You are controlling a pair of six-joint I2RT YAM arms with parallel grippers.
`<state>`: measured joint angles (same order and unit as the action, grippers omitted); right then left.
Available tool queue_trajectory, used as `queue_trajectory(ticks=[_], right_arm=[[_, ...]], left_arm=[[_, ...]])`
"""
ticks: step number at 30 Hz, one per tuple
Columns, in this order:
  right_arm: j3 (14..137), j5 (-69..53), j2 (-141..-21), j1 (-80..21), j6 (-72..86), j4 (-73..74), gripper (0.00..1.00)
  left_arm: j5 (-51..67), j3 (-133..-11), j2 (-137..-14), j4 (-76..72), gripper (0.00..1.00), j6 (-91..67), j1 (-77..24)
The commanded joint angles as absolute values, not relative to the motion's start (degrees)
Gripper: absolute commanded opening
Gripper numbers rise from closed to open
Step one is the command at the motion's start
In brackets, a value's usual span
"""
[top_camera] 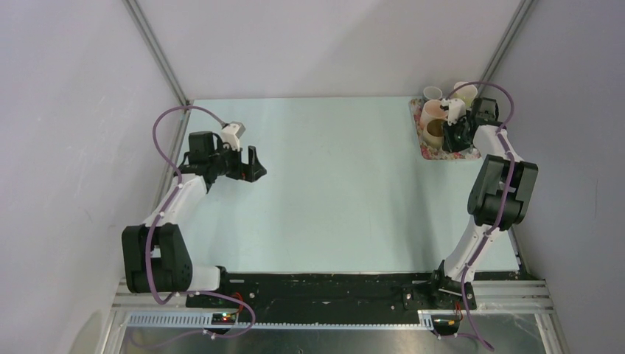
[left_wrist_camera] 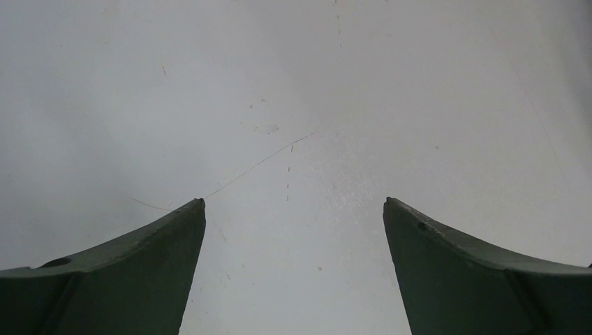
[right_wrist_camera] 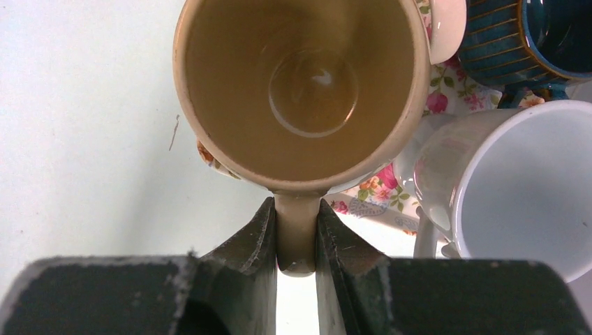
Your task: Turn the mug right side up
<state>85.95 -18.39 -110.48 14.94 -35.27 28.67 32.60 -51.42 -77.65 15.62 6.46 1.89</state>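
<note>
A tan mug [right_wrist_camera: 300, 91] fills the right wrist view, its mouth facing the camera and its inside bare. My right gripper [right_wrist_camera: 297, 234] is shut on the mug's handle [right_wrist_camera: 297, 237], one finger on each side of it. From above, the tan mug [top_camera: 434, 130] sits over the floral tray [top_camera: 427, 150] at the far right of the table, with the right gripper [top_camera: 455, 136] beside it. My left gripper [left_wrist_camera: 294, 202] hangs open over bare table with nothing between its fingers; in the top view the left gripper [top_camera: 250, 164] is at the left side.
On the floral tray [right_wrist_camera: 370, 199] a white mug [right_wrist_camera: 516, 181] lies next to the tan one and a dark blue striped mug [right_wrist_camera: 523, 38] stands behind. Other pale cups [top_camera: 432, 94] sit at the tray's far end. Grey walls close in both sides.
</note>
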Motion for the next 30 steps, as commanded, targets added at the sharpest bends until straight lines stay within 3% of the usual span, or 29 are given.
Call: queue_trajectory(ticks=[1, 12, 14, 17, 20, 30], right_arm=[[88.2, -19.2, -110.6, 14.5, -38.2, 24.8, 0.0], [87.6, -18.7, -111.7, 14.4, -37.5, 26.0, 0.0], [87.6, -18.1, -111.4, 14.5, -37.4, 26.4, 0.1], [87.5, -17.6, -110.3, 14.9, -37.1, 27.7, 0.39], [87.1, -17.5, -108.9, 15.8, -36.9, 28.5, 0.58], [83.4, -20.3, -93.7, 16.7, -34.0, 32.6, 0.8]], left_arm=[[32.7, -51.2, -75.3, 14.9, 1.0, 8.0, 2.0], [32.7, -50.4, -75.4, 15.0, 1.0, 8.7, 2.1], [32.5, -50.2, -75.2, 15.0, 1.0, 9.0, 2.1], [32.2, -50.2, -74.7, 14.9, 1.0, 9.4, 2.1], [32.2, -50.3, -74.7, 15.0, 1.0, 9.3, 2.1], [30.8, -51.1, -72.9, 16.0, 1.0, 9.5, 2.6]])
